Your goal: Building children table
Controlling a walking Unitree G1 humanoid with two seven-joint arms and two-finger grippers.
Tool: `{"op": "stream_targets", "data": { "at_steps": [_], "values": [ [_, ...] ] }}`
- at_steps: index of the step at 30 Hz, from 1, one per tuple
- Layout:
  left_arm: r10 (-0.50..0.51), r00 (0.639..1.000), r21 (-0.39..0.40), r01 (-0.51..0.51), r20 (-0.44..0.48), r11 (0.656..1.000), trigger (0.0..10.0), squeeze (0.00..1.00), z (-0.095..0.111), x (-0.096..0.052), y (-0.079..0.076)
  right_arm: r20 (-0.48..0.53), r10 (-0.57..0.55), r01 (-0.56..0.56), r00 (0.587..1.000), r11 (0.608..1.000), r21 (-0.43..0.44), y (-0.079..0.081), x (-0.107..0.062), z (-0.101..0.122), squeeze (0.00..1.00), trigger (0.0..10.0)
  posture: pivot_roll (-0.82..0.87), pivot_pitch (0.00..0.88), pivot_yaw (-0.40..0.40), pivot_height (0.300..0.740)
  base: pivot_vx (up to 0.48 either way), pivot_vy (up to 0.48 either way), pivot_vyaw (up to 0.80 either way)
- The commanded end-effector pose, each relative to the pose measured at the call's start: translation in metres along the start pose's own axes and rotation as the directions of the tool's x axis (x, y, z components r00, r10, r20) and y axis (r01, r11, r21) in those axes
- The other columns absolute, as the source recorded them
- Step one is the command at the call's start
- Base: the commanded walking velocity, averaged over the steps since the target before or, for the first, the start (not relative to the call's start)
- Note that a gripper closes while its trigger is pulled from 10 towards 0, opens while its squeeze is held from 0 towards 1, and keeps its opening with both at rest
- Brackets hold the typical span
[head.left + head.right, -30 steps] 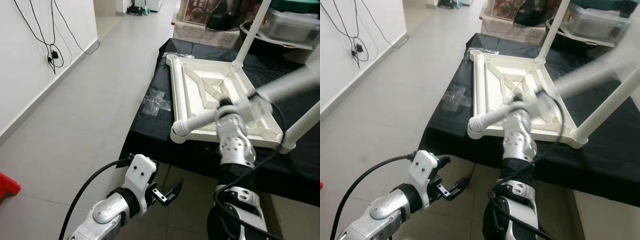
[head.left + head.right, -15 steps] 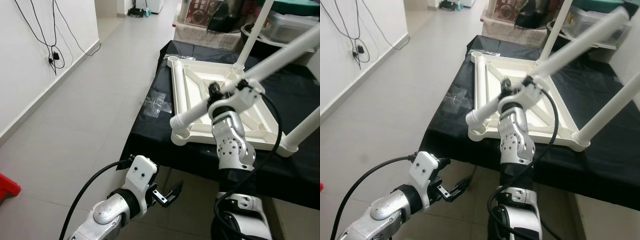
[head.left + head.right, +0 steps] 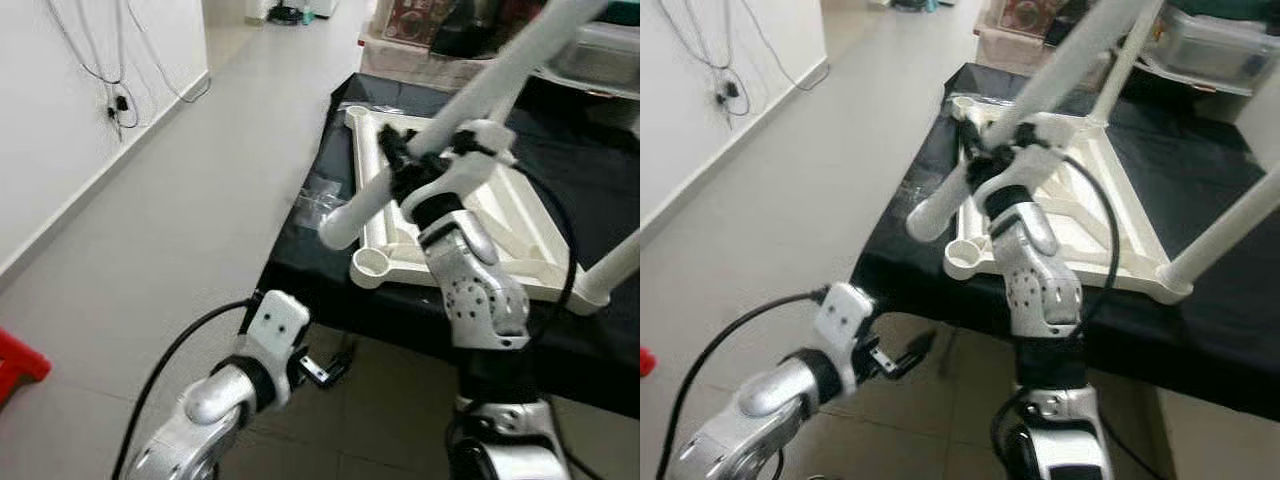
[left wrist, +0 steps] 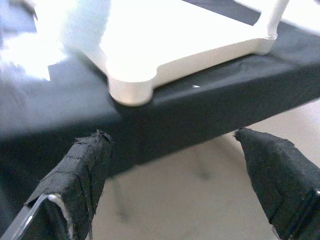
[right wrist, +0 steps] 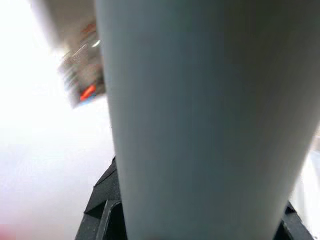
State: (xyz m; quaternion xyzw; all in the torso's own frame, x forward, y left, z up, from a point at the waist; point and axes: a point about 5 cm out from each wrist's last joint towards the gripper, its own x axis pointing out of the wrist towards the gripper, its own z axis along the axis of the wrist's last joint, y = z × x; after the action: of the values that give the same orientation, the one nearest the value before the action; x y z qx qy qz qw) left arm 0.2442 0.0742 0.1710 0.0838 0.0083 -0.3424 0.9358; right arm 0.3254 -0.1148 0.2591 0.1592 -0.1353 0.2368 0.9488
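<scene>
fingers of the right gripper (image 3: 420, 165) are closed around a long white table leg (image 3: 470, 100), above the upside-down tabletop (image 3: 520, 240). left gripper (image 4: 175, 185) hangs open, empty. the leg could miss the corner socket (image 3: 371, 262) and slip

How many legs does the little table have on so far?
Two white legs already stand up from the upside-down tabletop, at its far corner and right corner. The right gripper holds a third leg tilted above the empty near socket, not yet in. The left gripper waits low, open. The far-left socket is empty too.
</scene>
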Motion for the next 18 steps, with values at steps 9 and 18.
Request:
{"op": "stream_targets", "data": {
  "at_steps": [9, 18],
  "values": [
    [0.017, 1.0, 0.195, -0.018, 0.004, 0.981, 10.0, 0.0, 0.005, 0.018, 0.01, -0.135, 0.223, -0.227, 0.965, 0.974, -0.011, 0.025, -0.024, -0.016, 0.0, 10.0, 0.1, 0.034, -0.098, 0.74, 0.0, 0.0, 0.0],
    [0.062, 0.997, 0.211, -0.05, -0.046, 0.976, 10.0, 0.0, -0.008, 0.025, 0.021, -0.144, 0.265, -0.263, 0.954, 0.964, 0.029, 0.031, -0.029, -0.014, 0.0, 10.0, 0.1, 0.032, -0.097, 0.74, 0.0, 0.0, 0.0]
  ]
}}
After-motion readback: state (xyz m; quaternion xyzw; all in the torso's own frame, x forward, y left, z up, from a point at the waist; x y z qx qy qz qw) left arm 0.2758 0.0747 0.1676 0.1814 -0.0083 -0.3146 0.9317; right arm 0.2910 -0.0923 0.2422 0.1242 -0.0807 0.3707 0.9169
